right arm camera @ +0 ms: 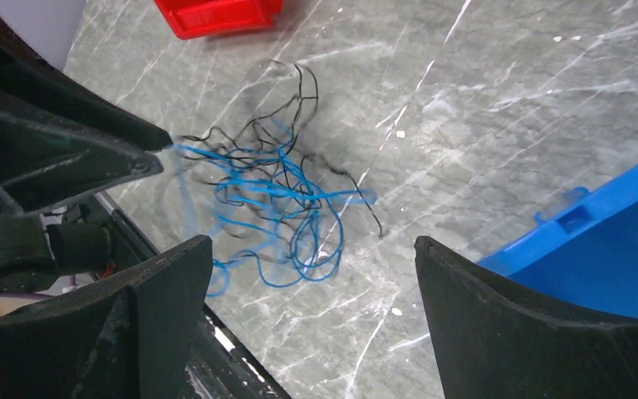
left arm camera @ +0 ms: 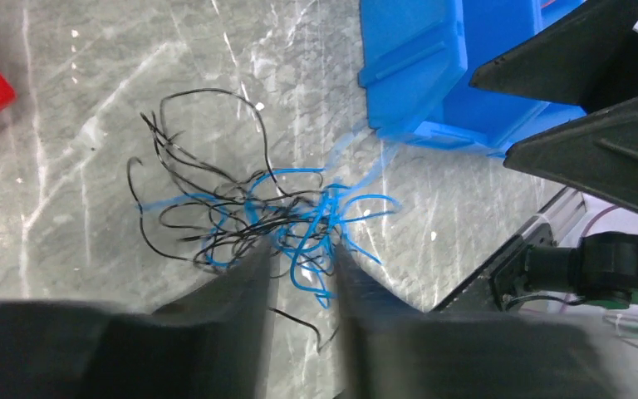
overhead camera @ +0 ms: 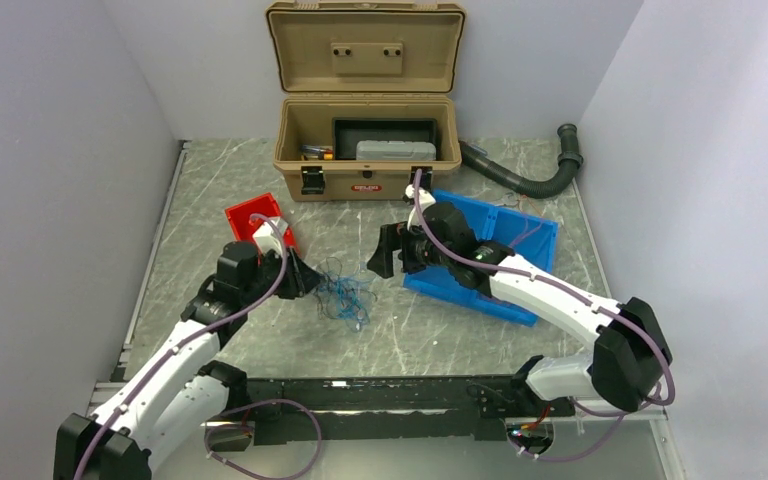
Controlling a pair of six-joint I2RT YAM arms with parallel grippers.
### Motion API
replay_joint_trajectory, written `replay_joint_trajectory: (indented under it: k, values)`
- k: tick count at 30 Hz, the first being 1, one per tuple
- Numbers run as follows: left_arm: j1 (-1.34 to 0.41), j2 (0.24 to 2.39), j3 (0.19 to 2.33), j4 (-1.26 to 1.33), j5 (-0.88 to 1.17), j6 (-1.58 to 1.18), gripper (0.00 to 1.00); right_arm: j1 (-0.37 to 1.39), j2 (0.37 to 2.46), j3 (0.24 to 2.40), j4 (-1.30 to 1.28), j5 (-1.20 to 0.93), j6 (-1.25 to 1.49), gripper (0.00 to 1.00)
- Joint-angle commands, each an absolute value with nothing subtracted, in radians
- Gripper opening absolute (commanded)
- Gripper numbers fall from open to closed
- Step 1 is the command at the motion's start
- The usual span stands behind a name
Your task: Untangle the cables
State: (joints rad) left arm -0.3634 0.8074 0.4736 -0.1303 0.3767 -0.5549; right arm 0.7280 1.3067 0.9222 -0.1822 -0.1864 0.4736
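On the table between my 2 arms lie the tangled cables. My right claw gapes wide; my left claw is barely parted, and I cannot tell whether it pinches a strand.

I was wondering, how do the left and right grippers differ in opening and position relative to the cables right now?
The left gripper has its jaws only narrowly apart, while the right gripper has its spread wide. The left gripper's tips are above the cables; the right gripper sits off to the tangle's side, holding nothing. Both point towards the tangle from opposite sides.
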Motion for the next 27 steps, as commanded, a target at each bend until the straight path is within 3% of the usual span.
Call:
replay_joint_trajectory:
  k: [1, 3, 4, 6, 13, 20, 27]
  values:
    - [-0.365, 0.762, 0.510, -0.180, 0.333, -0.572, 0.59, 0.754, 1.329, 0.898, -0.057, -0.191, 0.509, 0.92]
    - [-0.364, 0.743, 0.518, -0.208, 0.320, -0.578, 0.88, 0.780, 1.359, 0.908, -0.057, -0.161, 0.504, 0.86]
    - [-0.365, 0.730, 0.517, -0.216, 0.312, -0.582, 0.95, 0.800, 1.381, 0.923, -0.070, -0.123, 0.498, 0.84]
    - [-0.365, 0.706, 0.511, -0.229, 0.299, -0.587, 0.99, 0.846, 1.436, 0.964, -0.111, -0.072, 0.474, 0.82]
    - [-0.365, 0.697, 0.516, -0.306, 0.268, -0.573, 0.94, 0.927, 1.611, 1.077, -0.196, -0.028, 0.457, 0.76]
    - [-0.365, 0.751, 0.487, -0.276, 0.295, -0.585, 0.89, 0.968, 1.628, 1.042, -0.127, -0.106, 0.461, 0.72]
    - [-0.366, 0.812, 0.466, -0.261, 0.331, -0.591, 0.82, 0.968, 1.577, 0.990, -0.091, -0.220, 0.553, 0.46]
